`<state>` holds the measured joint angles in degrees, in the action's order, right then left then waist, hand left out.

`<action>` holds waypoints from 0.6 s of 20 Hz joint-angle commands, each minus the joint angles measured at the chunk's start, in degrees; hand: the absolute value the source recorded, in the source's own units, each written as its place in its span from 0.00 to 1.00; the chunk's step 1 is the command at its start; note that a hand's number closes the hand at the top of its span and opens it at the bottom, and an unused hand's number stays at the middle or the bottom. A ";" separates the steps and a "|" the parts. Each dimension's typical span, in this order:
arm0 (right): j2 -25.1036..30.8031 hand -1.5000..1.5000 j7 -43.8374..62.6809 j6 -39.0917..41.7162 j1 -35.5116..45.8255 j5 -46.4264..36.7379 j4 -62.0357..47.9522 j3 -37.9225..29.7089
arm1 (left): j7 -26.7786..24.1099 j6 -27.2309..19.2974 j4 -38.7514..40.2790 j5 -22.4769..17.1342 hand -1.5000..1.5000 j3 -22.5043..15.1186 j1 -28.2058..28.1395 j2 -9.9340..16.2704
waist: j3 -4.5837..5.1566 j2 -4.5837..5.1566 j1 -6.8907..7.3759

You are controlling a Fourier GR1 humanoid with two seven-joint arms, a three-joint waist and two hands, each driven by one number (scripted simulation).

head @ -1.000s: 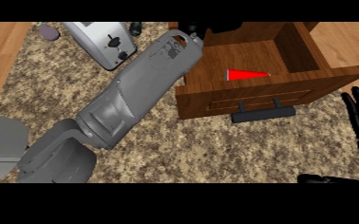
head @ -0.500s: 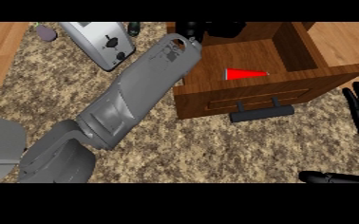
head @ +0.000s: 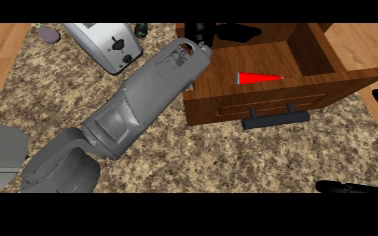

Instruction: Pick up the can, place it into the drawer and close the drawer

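Observation:
The red can [head: 258, 77] lies on its side on the floor of the open wooden drawer [head: 221, 65], near its front wall. My left forearm reaches from the lower left up to the drawer's back left corner. My left hand [head: 235, 30] is over the drawer's far edge, open, holding nothing and clear of the can. The black handle [head: 277, 120] sticks out of the drawer's front. Only a dark tip of my right hand [head: 345, 187] shows at the lower right edge.
A silver toaster [head: 105, 45] stands at the back left, next to my left forearm. A small purple item [head: 48, 33] and a dark one [head: 140, 28] sit beyond it. Speckled counter [head: 221, 155] spreads in front of the drawer.
My left wrist has shifted slightly along the drawer's back left corner. The can lies where it did.

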<state>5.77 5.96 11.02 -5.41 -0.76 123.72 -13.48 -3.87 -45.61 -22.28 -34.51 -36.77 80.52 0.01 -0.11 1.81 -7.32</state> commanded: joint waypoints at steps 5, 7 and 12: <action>4.54 0.00 -3.64 1.11 0.55 -9.12 4.16 1.75 | -2.93 0.30 0.39 -3.80 0.00 1.93 0.36 -0.01 | 0.04 0.03 0.40; 4.32 0.00 -4.82 -0.14 2.74 -14.04 2.16 4.47 | -3.25 0.01 -2.39 -5.32 0.00 1.68 -0.21 -0.01 | 0.04 -0.09 1.54; 6.40 0.00 -3.39 -0.65 2.67 -22.61 5.60 7.57 | -5.55 -1.70 -2.83 -6.85 0.00 2.24 -0.43 -0.01 | 0.09 -0.67 2.82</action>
<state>11.01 2.40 10.99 -3.21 -17.06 127.46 -8.43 -7.40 -46.68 -24.67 -40.08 -35.13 80.66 0.00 -0.05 1.37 -5.37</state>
